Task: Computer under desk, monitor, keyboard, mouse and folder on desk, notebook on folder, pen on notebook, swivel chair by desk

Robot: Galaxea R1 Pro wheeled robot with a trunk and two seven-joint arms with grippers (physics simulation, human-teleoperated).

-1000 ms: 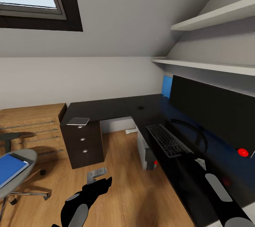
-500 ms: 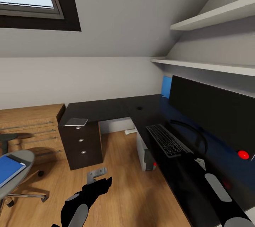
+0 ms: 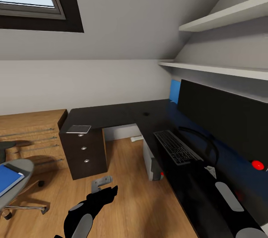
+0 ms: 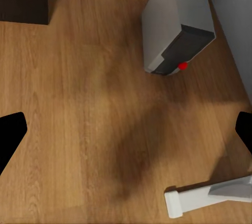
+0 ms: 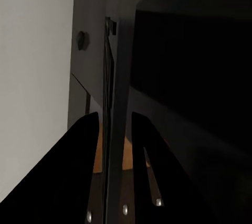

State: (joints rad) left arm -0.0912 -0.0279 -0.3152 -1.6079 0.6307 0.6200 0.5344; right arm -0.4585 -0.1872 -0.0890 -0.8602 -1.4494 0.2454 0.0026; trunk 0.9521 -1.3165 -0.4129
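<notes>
The black L-shaped desk (image 3: 111,113) carries the wide black monitor (image 3: 223,115) along its right side. In front of it lies the dark keyboard (image 3: 175,146). My right gripper (image 5: 113,117) has its dark fingers (image 5: 84,150) nearly together on the keyboard's thin edge (image 5: 109,77). The white computer (image 3: 152,160) stands under the desk, also in the left wrist view (image 4: 176,24). My left gripper (image 4: 126,132) hangs open over bare floor. At the far left is the swivel chair (image 3: 23,166) with the blue folder (image 3: 6,179) on its seat. The grey notebook (image 3: 79,129) rests on the drawer unit.
A small dark lump (image 3: 146,113), possibly the mouse, sits at the desk's inner corner. A wooden dresser (image 3: 33,134) stands left of the dark drawer unit (image 3: 85,154). A pale grey bracket-like piece (image 3: 101,183) is part of my left gripper. Two white shelves (image 3: 223,68) hang above the monitor.
The whole view has drifted slightly right, so the chair, dresser and skylight sit further left in the picture. Both arms hold the same pose.
</notes>
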